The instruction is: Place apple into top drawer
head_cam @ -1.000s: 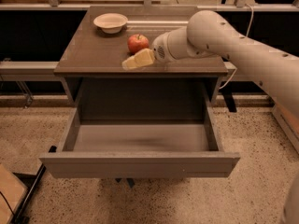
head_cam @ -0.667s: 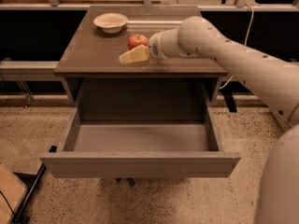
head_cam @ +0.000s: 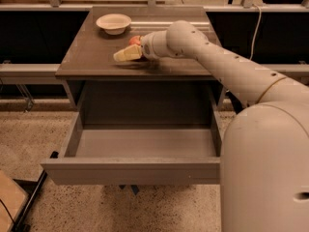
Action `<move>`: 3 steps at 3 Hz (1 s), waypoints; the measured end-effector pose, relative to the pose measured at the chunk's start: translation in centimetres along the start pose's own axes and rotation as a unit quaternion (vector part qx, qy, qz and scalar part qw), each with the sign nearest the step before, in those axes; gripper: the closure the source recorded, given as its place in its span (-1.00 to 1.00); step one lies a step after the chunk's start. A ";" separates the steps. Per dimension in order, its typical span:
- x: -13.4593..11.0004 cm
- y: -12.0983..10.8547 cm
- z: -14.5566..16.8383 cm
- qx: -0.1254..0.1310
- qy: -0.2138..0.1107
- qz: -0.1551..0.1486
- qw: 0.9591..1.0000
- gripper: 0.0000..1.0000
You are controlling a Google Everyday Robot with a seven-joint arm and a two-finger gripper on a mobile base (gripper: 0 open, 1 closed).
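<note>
The apple (head_cam: 135,39) sits on the cabinet top, and only a red sliver of it shows behind my gripper. My gripper (head_cam: 127,54) is low over the cabinet top, right at the apple's near side, with the white arm reaching in from the right. Whether it touches the apple I cannot tell. The top drawer (head_cam: 130,172) is pulled wide open below, its grey floor (head_cam: 145,142) bare.
A shallow cream-white bowl (head_cam: 114,22) stands at the back left of the cabinet top (head_cam: 87,57). My white arm and body fill the right side of the view. Speckled floor lies around the cabinet, with a dark stand at the lower left.
My gripper has moved left and closer along the cabinet top to the apple, which now is mostly hidden behind it. The drawer stays open as before.
</note>
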State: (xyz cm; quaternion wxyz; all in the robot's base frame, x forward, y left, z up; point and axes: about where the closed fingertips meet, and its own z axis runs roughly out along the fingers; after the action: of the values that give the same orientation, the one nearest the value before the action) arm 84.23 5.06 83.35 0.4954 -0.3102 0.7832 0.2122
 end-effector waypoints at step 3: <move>0.7 1.8 -5.8 0.020 0.007 0.011 1.000 0.47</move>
State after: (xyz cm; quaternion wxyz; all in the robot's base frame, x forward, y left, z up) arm 78.98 2.45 85.16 0.4938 -0.2931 0.7939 0.1999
